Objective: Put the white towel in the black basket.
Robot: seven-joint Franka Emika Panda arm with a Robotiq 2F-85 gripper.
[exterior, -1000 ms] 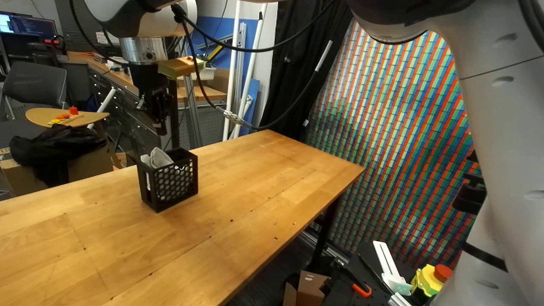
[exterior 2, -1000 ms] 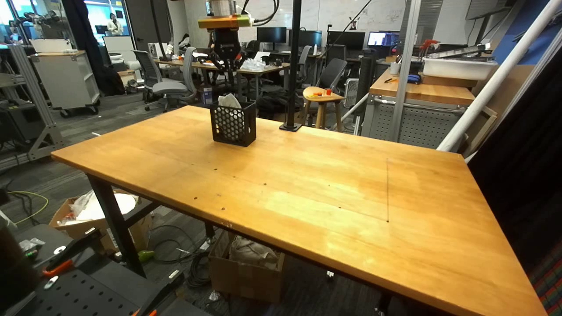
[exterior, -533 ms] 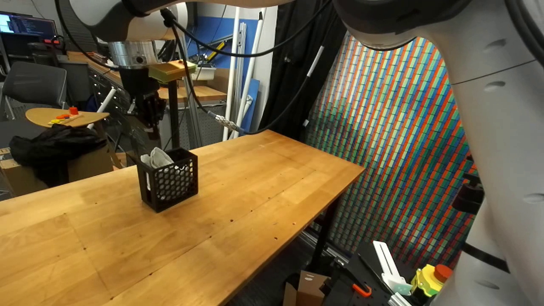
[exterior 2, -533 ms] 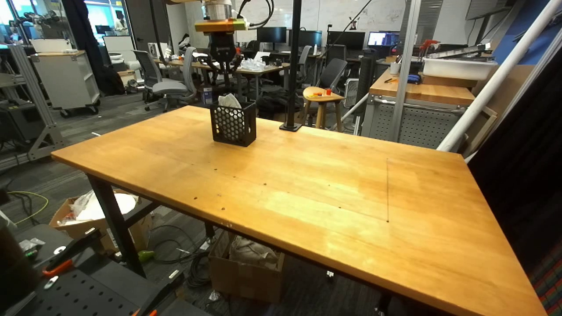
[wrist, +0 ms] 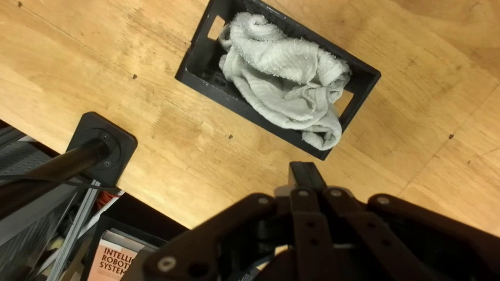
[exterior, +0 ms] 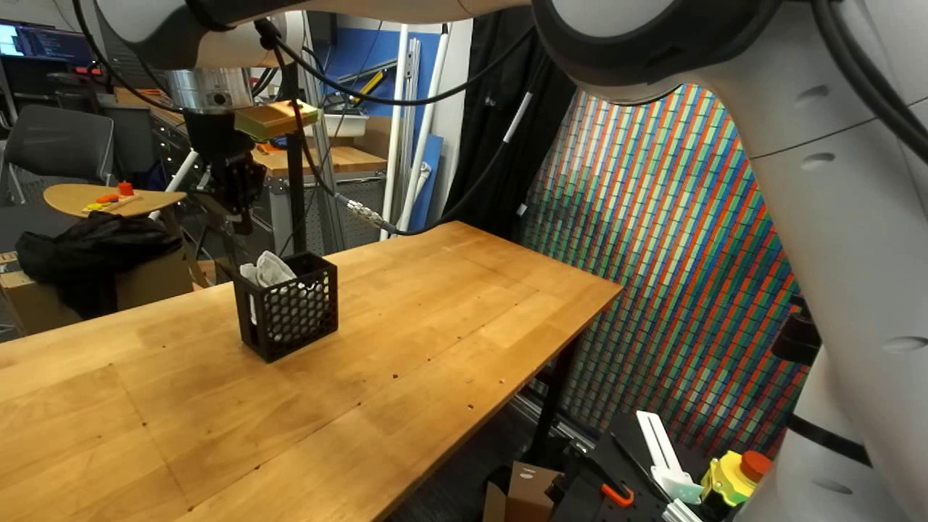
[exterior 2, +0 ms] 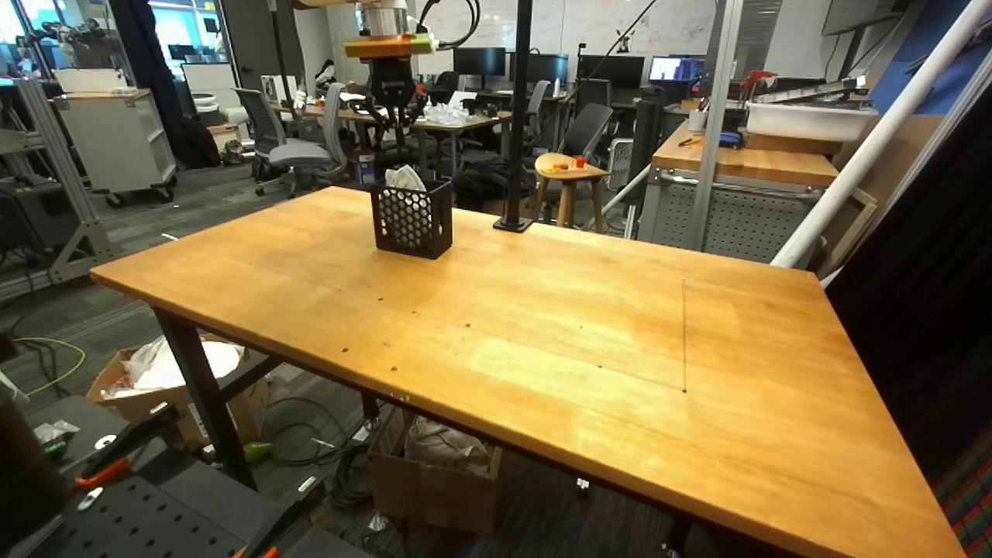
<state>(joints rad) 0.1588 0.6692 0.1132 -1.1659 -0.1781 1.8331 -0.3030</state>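
Both fingers of your gripper [wrist: 307,175] meet at the tips and hold nothing; they hang apart from everything beneath; the step in hand looks like lining up over the basket to go down onto the towel, so travel sideways first with the fingers together, and go straight down only once the tips are over the cloth; below, the white towel [wrist: 284,59] lies bunched inside the black basket [wrist: 234,104], so the placing looks done; its folds stand above the rim in both exterior views, and in the wrist view one curls to the corner nearest your fingertips; whether it rests on that rim cannot be told; if you want it deeper, a light push straight down with closed fingers should serve, since a hard or slanting one could slide or tip the basket; the basket itself stands upright on the tabletop [exterior 2: 589,310]; past it the black pole [exterior 2: 518,116] rises near the tabletop's edge, so choose a way out on the side away from it and give it plenty of room; farther off, the stool [exterior: 156,201] stands beyond the tabletop and should not trouble your path
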